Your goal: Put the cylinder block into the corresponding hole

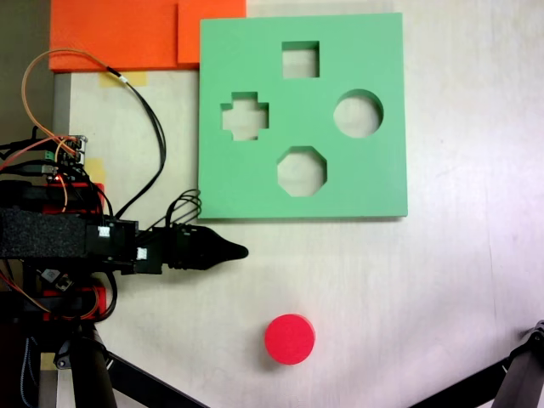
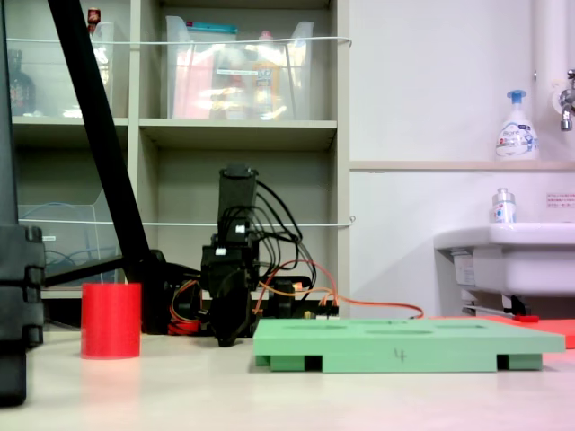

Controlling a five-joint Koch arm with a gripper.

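Observation:
The cylinder block (image 1: 290,339), a short bright red foam cylinder, stands upright on the pale table below the green board (image 1: 246,51); in the low fixed view the cylinder block (image 2: 110,321) is at the left. The board lies flat, and its circular hole (image 1: 358,114) is on the right side, nearest the camera in the low fixed view (image 2: 400,332). My gripper (image 1: 240,252) points right just below the board's lower left corner, up and to the left of the cylinder and well apart from it. Its jaws are partly open, with nothing held. Seen head-on, the gripper (image 2: 232,323) hangs low over the table.
The board also has a square cutout (image 1: 300,59), a cross cutout (image 1: 245,116) and an octagonal cutout (image 1: 301,171). Orange foam sheets (image 1: 127,34) lie at the top left. The arm's base and cables (image 1: 51,170) fill the left edge. Black tripod legs (image 1: 144,382) cross the bottom corners.

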